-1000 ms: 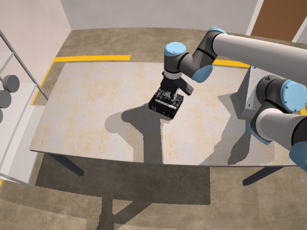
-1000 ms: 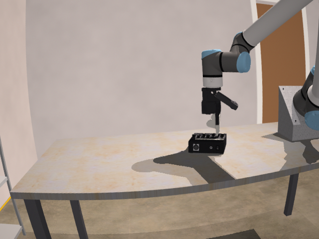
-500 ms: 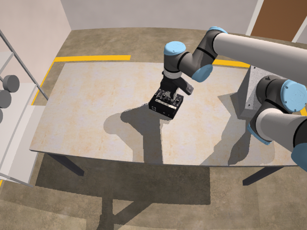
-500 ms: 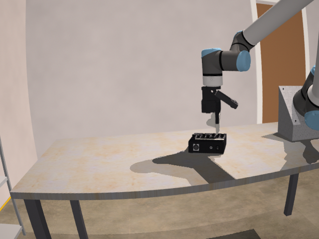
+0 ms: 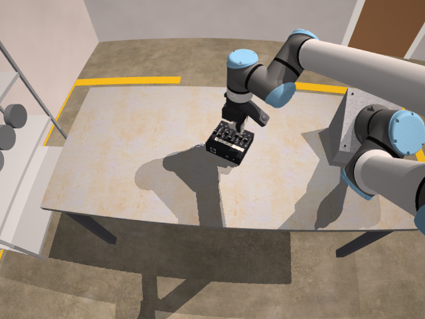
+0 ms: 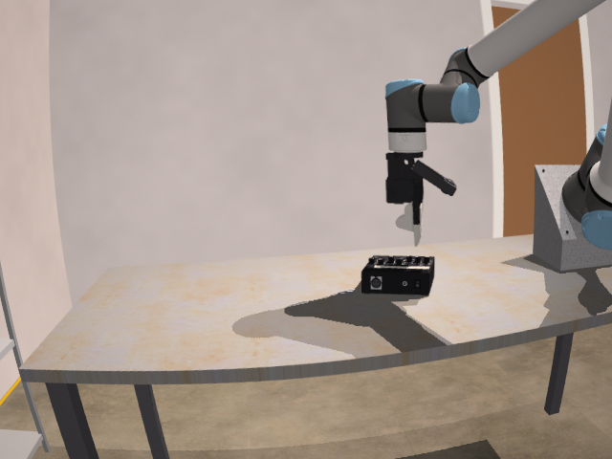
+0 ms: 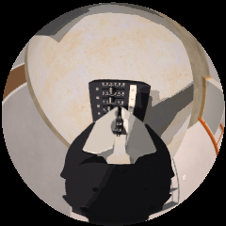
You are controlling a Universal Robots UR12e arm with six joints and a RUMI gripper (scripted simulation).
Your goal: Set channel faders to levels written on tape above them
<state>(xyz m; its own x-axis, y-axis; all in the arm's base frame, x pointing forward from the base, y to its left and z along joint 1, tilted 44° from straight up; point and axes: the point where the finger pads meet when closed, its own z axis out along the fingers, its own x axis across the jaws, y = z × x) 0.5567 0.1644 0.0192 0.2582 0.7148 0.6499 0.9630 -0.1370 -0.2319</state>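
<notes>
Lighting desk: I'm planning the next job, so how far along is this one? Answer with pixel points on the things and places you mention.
Done: can't confirm; the writing on the tape (image 5: 229,144) (image 7: 133,96) is unreadable. In hand: the shut gripper (image 5: 241,131) (image 6: 416,244) (image 7: 119,107) hovers over the desk (image 5: 224,153) (image 6: 398,284) (image 7: 96,89), holding nothing. Left: possibly several faders; levels can't be matched.
</notes>
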